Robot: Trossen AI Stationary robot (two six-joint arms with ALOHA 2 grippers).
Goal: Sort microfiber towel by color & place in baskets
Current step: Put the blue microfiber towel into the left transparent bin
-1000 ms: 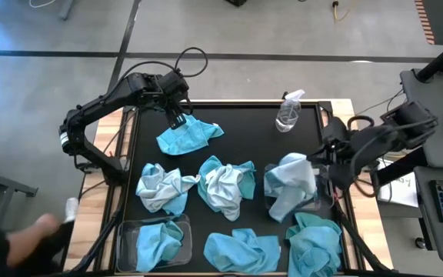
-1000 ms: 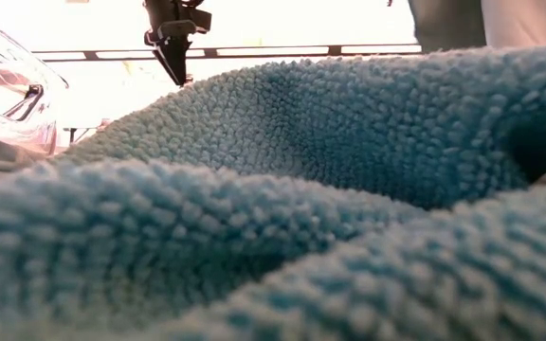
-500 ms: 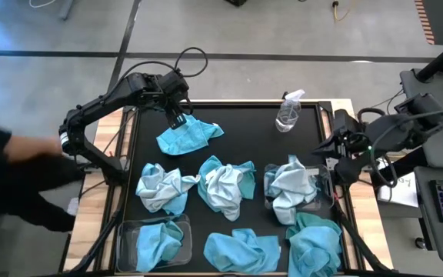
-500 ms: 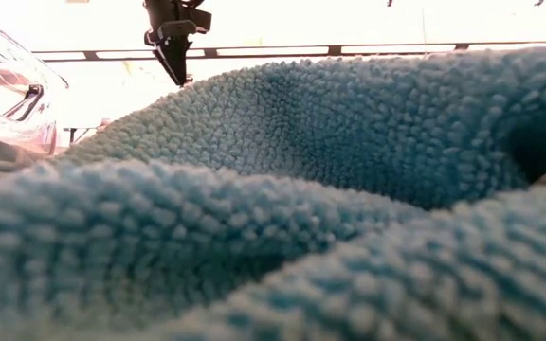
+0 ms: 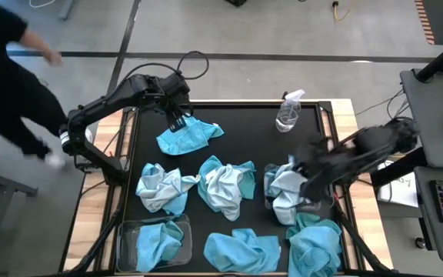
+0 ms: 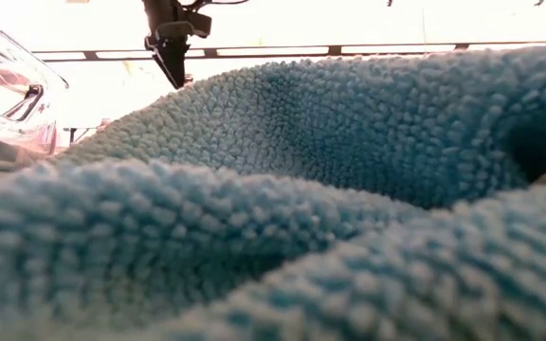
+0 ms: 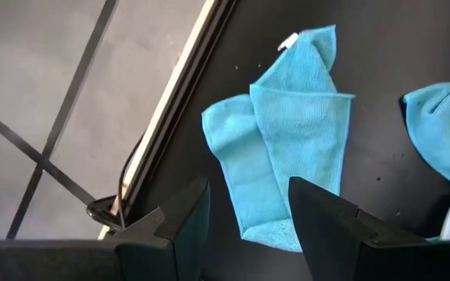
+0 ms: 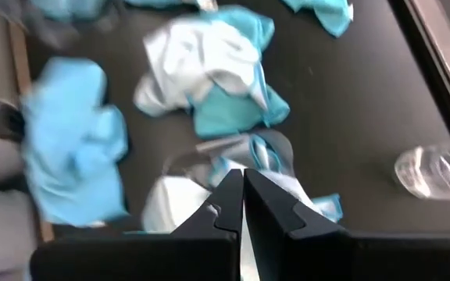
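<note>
Towels are scattered all over the black table (image 5: 244, 119), basically. The left gripper (image 5: 178, 117) is held with its fingers spread apart over the far-left turquoise towel (image 5: 187, 137), nothing gripped. The right gripper (image 5: 304, 178) is seen pinched together above the pale towel (image 5: 289, 188) in the right-hand basket (image 5: 323, 201). Another turquoise towel (image 5: 156, 240) is sat in the near-left basket (image 5: 126, 233). A spray bottle (image 5: 288, 112) is stood at the far edge.
</note>
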